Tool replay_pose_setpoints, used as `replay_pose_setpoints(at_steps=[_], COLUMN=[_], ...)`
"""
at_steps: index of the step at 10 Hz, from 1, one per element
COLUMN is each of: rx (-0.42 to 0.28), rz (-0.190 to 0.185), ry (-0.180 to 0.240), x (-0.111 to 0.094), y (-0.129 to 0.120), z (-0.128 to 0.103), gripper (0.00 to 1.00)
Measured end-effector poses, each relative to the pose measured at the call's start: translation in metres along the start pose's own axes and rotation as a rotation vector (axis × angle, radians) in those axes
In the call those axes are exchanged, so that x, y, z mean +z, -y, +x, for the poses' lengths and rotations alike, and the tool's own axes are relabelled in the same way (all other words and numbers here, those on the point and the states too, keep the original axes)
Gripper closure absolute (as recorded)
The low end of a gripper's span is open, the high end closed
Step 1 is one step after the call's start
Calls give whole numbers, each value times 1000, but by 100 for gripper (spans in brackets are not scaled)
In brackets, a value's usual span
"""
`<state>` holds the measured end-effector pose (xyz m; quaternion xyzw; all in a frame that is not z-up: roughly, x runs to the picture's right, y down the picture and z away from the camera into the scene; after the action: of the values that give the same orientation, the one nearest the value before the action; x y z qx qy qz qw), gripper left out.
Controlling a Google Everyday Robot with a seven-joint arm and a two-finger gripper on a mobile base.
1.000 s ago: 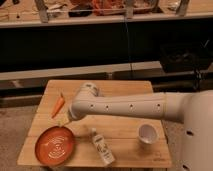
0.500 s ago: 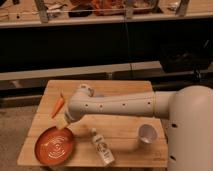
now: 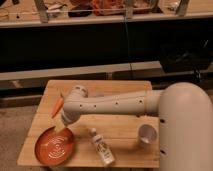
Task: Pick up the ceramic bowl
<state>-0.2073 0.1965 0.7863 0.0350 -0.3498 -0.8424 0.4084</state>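
Closing in on the bowl, no grab yet

Over the last second the arm has swung left and dipped a bit, so the claw now sits right over the upper right edge of the bowl. The bowl itself hasn't budged. It's flat on the front left corner of the counter, same spot as before. My read is that this is the tail end of the approach, and the drop onto the rim hasn't happened yet.

The claw is spread wide with nothing in it. It's mostly tucked under the wrist, so I can't say whether it's touching the rim.

The bowl is a wide, shallow, orange-red thing, more like a plate, with pale rings inside. It's easily the biggest item there. With that low rim, it'll probably need a pinch on the edge.

The neighbours are a carrot just behind it, a small bottle lying just to its right, and a white cup well off to the right.
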Motion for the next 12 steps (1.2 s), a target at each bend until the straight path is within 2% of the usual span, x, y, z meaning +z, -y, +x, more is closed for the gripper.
replay_pose_setpoints(at_steps=[9,12], rx=[-78,-83], rz=[-2,-5], ry=[57,65], x=[23,25], y=[14,13], z=[0,-1], gripper=[20,20])
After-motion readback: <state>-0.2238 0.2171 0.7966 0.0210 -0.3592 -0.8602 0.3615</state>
